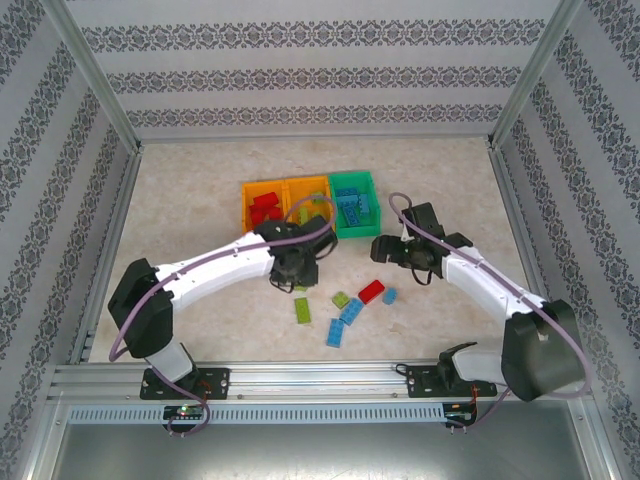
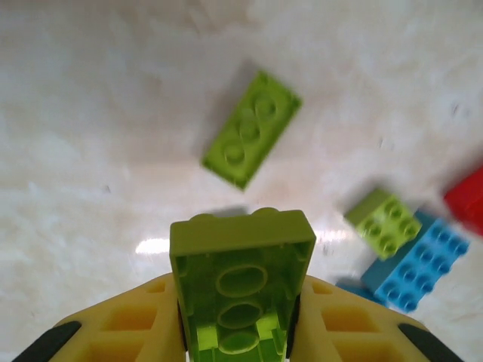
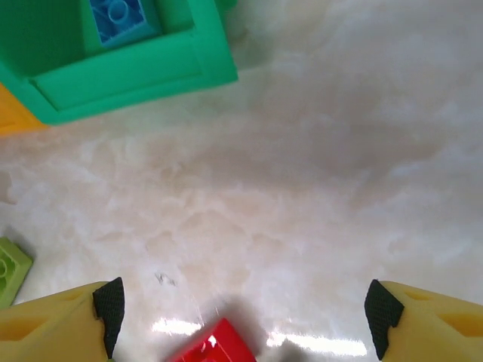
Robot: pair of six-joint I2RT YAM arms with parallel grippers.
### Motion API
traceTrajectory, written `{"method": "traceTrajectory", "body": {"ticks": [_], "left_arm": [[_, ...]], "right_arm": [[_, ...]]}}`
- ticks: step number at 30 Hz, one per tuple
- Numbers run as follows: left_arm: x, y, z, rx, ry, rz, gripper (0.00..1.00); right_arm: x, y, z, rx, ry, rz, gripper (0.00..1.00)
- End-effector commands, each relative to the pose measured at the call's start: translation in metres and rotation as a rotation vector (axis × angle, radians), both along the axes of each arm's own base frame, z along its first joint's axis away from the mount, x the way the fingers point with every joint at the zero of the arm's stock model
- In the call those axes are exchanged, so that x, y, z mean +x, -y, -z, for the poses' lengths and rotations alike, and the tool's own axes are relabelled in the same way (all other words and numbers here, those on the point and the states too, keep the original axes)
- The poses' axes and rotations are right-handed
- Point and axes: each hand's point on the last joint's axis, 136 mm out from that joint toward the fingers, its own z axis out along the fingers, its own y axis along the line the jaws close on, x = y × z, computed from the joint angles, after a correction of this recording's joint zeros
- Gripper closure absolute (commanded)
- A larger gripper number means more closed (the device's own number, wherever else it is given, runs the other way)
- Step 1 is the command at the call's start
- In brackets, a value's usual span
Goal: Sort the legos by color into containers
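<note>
The left gripper (image 2: pixel 240 320), clenched lengthwise on a lime green studded plastic brick (image 2: pixel 241 256), has the middle orange plastic bin (image 1: pixel 308 182) just ahead.

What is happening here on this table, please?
Sorting by colour is under way. The left gripper holds a lime green brick. The right gripper is open, close to a red brick. Blue bricks lie in the green bin; several other bricks lie loose on the table.
</note>
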Motion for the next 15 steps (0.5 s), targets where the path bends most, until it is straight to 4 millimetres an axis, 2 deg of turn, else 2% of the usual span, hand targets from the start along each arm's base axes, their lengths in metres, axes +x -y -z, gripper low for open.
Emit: {"method": "traceTrajectory", "body": {"ticks": [1, 6, 9, 12, 15], "left_arm": [[0.045, -0.002, -0.021, -0.007, 0.086, 0.058, 0.68], [0.121, -0.008, -0.039, -0.040, 0.158, 0.062, 0.68], [0.163, -0.008, -0.042, -0.060, 0.170, 0.064, 0.68], [0.196, -0.008, -0.041, -0.072, 0.173, 0.073, 0.69], [0.220, -0.008, -0.030, -0.066, 0.160, 0.078, 0.69]], "right_arm": [[-0.018, 0.007, 0.006, 0.007, -0.039, 0.036, 0.16], [-0.043, 0.011, 0.023, 0.006, -0.102, 0.055, 0.19], [-0.057, 0.011, 0.034, 0.006, -0.144, 0.061, 0.21], [-0.067, 0.010, 0.042, 0.009, -0.178, 0.073, 0.23], [-0.073, 0.008, 0.047, 0.018, -0.197, 0.087, 0.23]]}}
